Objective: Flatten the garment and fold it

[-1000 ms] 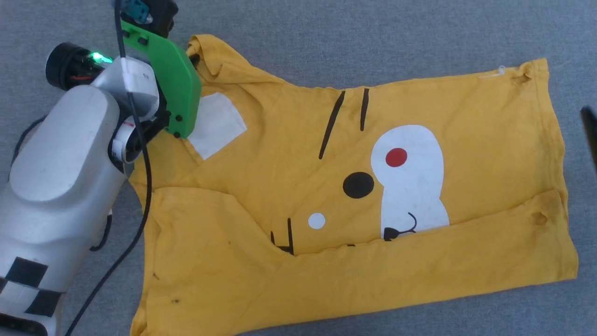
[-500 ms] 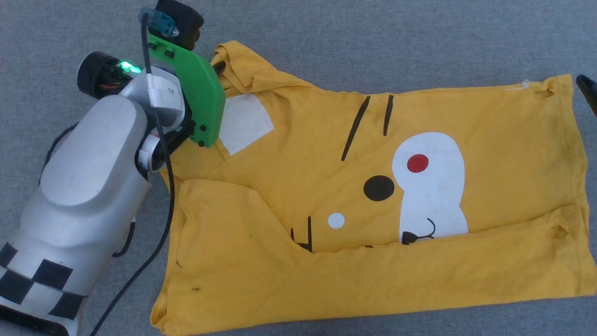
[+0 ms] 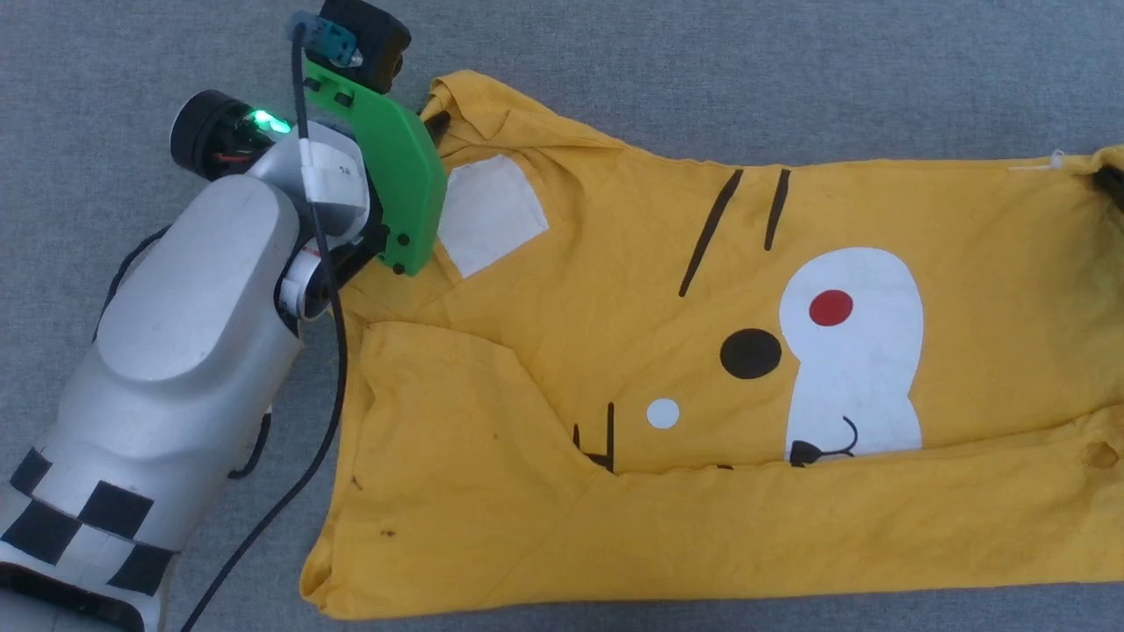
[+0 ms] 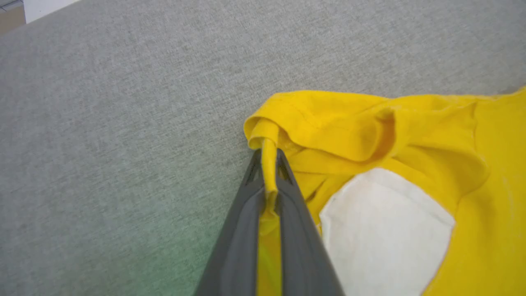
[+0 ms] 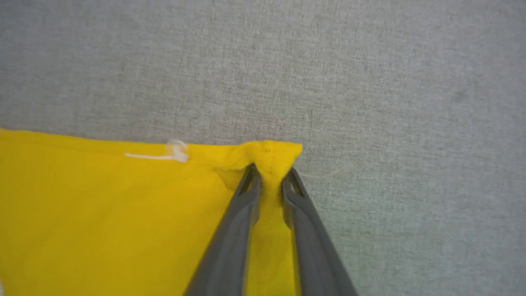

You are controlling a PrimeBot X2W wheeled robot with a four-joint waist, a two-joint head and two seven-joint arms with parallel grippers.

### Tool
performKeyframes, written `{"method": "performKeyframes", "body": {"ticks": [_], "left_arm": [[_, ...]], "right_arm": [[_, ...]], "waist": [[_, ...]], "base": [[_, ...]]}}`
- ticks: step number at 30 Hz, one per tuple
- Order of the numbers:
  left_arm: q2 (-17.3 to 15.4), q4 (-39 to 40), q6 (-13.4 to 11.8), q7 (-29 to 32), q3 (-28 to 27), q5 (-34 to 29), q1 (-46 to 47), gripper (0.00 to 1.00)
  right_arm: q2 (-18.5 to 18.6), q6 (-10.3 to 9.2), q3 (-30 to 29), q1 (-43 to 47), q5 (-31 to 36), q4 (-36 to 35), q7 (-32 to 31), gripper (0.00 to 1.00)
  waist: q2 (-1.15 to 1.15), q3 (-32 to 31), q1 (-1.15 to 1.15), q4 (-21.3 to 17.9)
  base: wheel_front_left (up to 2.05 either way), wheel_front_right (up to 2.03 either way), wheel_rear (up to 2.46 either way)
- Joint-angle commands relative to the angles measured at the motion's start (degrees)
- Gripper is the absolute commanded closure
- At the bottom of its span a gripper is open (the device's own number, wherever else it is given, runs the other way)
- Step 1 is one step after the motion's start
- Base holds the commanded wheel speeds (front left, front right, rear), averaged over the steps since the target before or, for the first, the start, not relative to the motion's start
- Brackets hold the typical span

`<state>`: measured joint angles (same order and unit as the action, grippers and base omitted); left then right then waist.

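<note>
**Both far corners pinched, fold only half begun**

The shirt (image 3: 615, 290) lies print-up and sideways on the grey mat (image 3: 790, 53), neck end to the left. The left gripper (image 4: 269, 153) is clamped tight on the rolled sleeve edge at the far-left corner. Over on the far right, the right gripper (image 5: 271, 168) has its fingers either side of the hem corner, cloth puckered up between them, so I'd call that a grip too.

How far along? A long plain-yellow flap already lies across the near side, covering the bottom of the face. That looks like one lengthwise fold laid. The far half is not folded, and the sleeve by the left grip is bunched and wrinkled, so flattening isn't finished either. I'd say under halfway.

Now the edges. The far edge runs fairly straight between the two grips. The near-left corner curls up a little. The right end runs off the head view.

Bare mat lies beyond the far edge and off to the left, so there is room to pull. The left arm (image 3: 193, 351) and its cable (image 3: 329, 421) sit just beside the left edge.
</note>
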<state>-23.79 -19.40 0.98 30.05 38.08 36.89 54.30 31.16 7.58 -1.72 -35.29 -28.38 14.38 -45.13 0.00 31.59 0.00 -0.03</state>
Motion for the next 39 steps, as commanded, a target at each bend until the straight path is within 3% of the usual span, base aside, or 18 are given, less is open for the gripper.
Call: {"method": "performKeyframes", "body": {"ticks": [1, 12, 19, 29, 39], "left_arm": [[-0.4, -0.5, 0.1, -0.4, 0.2, -0.2, 0.5, 1.00], [-2.0, 0.7, -0.1, -10.7, -2.5, -1.3, -0.2, 1.00], [-4.5, 7.0, -0.5, -19.1, -3.7, -2.3, -5.9, 1.00], [-9.8, 24.3, -7.4, -26.3, -4.7, -4.7, -22.0, 1.00], [-10.1, 32.1, -13.5, -28.7, -1.9, -5.1, -36.7, 1.00]], "right_arm": [[-0.4, -0.09, 0.3, -0.2, 0.1, 0.7, 0.1, 1.00], [1.4, -0.09, 0.2, -1.0, -1.0, -1.5, 8.0, 1.00], [2.5, -0.09, -0.8, 3.9, -3.0, -6.6, 13.9, 1.00], [0.8, -0.09, -5.1, 18.5, -4.1, -13.2, 19.6, 1.00], [-3.8, -0.09, -8.3, 30.3, -4.6, -15.7, 23.0, 1.00]], "waist": [[0.00, -0.1, 0.00, 0.0], [0.00, -2.8, 0.00, -0.7], [0.00, -6.2, 0.00, -0.8], [0.00, -10.8, 0.00, -0.5], [0.00, -14.0, 0.00, -0.2]], "base": [[0.00, 0.00, 0.00], [0.00, 0.00, 0.00], [0.00, 0.00, 0.00], [0.00, 0.00, 0.00], [0.00, 0.00, 0.00]]}}
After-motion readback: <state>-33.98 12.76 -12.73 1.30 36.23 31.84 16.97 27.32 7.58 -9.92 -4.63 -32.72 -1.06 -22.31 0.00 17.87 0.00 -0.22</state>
